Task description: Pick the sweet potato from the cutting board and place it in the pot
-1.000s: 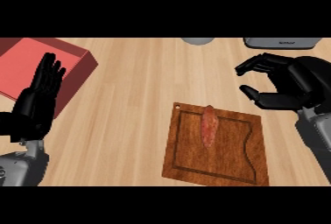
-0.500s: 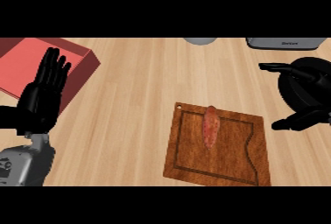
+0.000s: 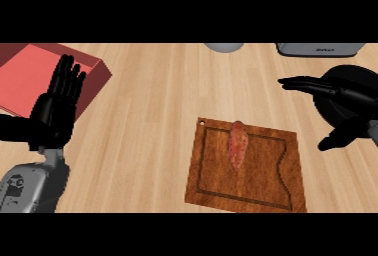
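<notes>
Head view: the long, tapered, reddish-orange sweet potato [image 3: 238, 145] lies lengthwise on the dark wooden cutting board [image 3: 266, 185], a grooved rectangle on the pale wood-grain counter [image 3: 155, 100]. The right hand [image 3: 347, 100] hovers beside the board, fingers spread, holding nothing. The left hand [image 3: 55, 107] rests open, fingers up, before a red box [image 3: 29, 70].

Showing only one bit of lettering: small dark marks on the front of the grey appliance [image 3: 320, 48] at the top right edge of the table, too small for reading. Carrying no label, number or sign anywhere else.
</notes>
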